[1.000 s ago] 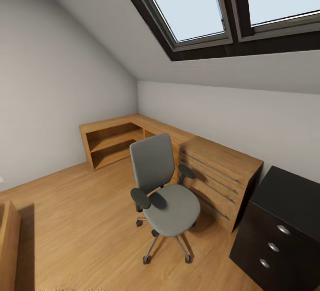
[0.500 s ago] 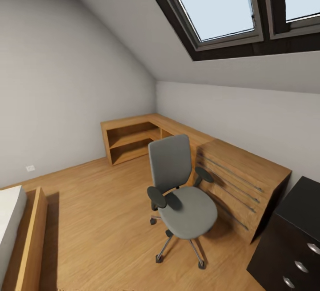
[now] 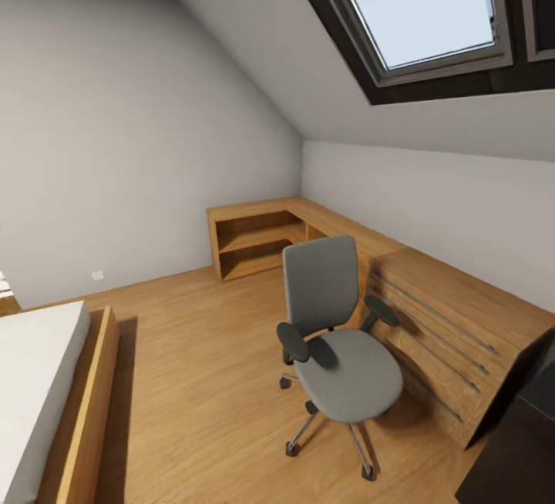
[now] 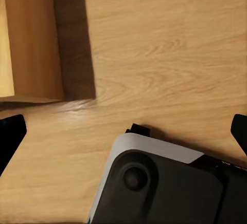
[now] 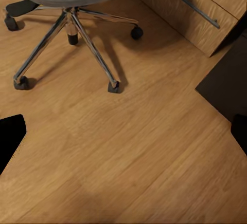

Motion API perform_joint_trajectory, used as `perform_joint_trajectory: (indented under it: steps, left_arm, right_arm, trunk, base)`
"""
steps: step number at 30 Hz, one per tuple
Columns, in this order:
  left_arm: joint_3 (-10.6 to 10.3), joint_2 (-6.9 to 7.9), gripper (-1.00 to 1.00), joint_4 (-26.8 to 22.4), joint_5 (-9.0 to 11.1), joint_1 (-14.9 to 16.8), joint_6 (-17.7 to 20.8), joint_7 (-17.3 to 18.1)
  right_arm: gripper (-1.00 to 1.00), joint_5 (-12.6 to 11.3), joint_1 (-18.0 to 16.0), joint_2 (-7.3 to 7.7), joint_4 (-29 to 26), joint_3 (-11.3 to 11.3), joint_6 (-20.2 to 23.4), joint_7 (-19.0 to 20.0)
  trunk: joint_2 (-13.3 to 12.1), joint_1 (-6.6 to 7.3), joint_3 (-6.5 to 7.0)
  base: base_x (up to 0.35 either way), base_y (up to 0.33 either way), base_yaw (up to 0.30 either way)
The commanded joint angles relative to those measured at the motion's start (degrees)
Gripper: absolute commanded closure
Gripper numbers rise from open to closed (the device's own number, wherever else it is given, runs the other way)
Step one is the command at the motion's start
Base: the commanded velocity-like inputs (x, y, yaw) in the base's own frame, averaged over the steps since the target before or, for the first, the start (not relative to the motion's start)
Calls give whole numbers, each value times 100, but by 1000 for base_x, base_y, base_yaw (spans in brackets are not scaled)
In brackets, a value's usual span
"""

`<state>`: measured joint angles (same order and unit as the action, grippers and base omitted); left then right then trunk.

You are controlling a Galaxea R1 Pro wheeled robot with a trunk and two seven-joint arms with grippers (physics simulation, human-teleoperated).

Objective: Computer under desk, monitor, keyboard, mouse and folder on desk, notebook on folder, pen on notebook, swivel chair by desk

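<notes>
While the robot is on its way through the bedroom, no grasp is in hand: both grippers hang low over the wood floor (image 5: pixel 128 157). On the left gripper (image 4: pixel 126 131), two dark fingertips (image 4: pixel 10 136) sit at opposite edges of the wrist view, spread wide, nothing between them; below lies the robot's own grey-and-black base (image 4: pixel 164 188). The right gripper (image 5: pixel 128 131) reads the same, released, fingertips (image 5: pixel 10 139) far apart over bare boards. The swivel chair (image 3: pixel 335 334) stands on the open floor just beside a low light-wood cabinet (image 3: pixel 439 334); its grey seat looks bare, no blue folder on it. A dark corner of the desk (image 3: pixel 516 442), the drawer side by the look of it, sits near the chair at the lower right of the head view. A bed (image 3: pixel 46 388) lies at the left. Judgement: the step in hand is travel or search, likely toward the chair-to-desk placement. Next move calls for turning further left toward the bed, later checking what lies on the desk, then closing on the chair.
</notes>
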<state>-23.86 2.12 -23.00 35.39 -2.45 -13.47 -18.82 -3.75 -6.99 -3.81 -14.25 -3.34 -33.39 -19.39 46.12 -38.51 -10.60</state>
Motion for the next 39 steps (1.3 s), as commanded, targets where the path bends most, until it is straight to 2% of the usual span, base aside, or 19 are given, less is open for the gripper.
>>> perform_joint_trajectory:
  steps: [1,13,19,20,24,25,29,32,33,34,35,38,39]
  left_arm:
    - [-49,7,-100,-13,47,0,-15,-43]
    - [-49,3,-100,-13,37,1,-36,-43]
    - [-60,-31,-100,-77,40,0,-759,-46]
    - [-62,-75,-100,-128,40,0,-905,-48]
    - [-65,-256,-100,-443,29,3,-1084,-48]
    - [-60,-291,-100,-770,27,1,-1076,-52]
    - [-40,-241,-100,-1232,35,0,-743,-71]
    - [-30,-154,-100,-1483,52,-1,-219,-83]
    - [-27,-127,-100,-1540,61,-1,55,-75]
    - [-26,-118,-100,-1554,64,-1,171,-70]
    - [-29,-111,-100,-1411,53,-1,410,-54]
    - [-42,-125,-100,-1061,34,-1,168,-42]
    - [-56,-162,-100,-715,26,-1,-296,-37]
  right_arm:
    - [-100,-39,-4,1,4,-38,-18,-21]
    - [-100,-17,-4,3,2,-44,-22,-21]
    - [-100,-13,-4,6,1,-44,-26,-21]
    - [-100,-12,-4,5,1,-44,-27,-21]
    - [-100,-18,-4,-1,1,-44,-40,-21]
    - [-100,-16,-4,-4,4,-36,-210,-21]
    - [-100,-13,-4,1,71,-26,-649,-21]
    - [-100,3,-4,-1,255,-41,-963,-21]
    - [-100,46,-4,-1,344,-54,-1059,-21]
    - [-100,78,-4,-2,379,-66,-1094,-21]
    - [-100,304,-4,-4,476,-136,-1186,-21]
    - [-100,436,-4,-5,507,-165,-1213,-21]
    - [-100,493,-4,-5,519,-177,-1224,-21]
  trunk:
    - [6,-2,-7]
    - [6,-2,-7]
    - [6,-2,-7]
    - [6,-2,-7]
    - [6,-2,-7]
    - [6,-2,-7]
    - [6,-2,-7]
    - [6,-2,-7]
    - [6,-2,-7]
    - [6,-2,-7]
    - [6,-2,-7]
    - [6,-2,-7]
    - [6,-2,-7]
  base:
    - [0,-10,277]
    - [0,-2,278]
    - [0,0,278]
    - [0,0,278]
    - [0,0,278]
    - [0,0,278]
    - [0,0,278]
    - [0,0,278]
    - [0,0,278]
    - [0,0,278]
    - [0,0,279]
    - [0,0,279]
    - [0,0,280]
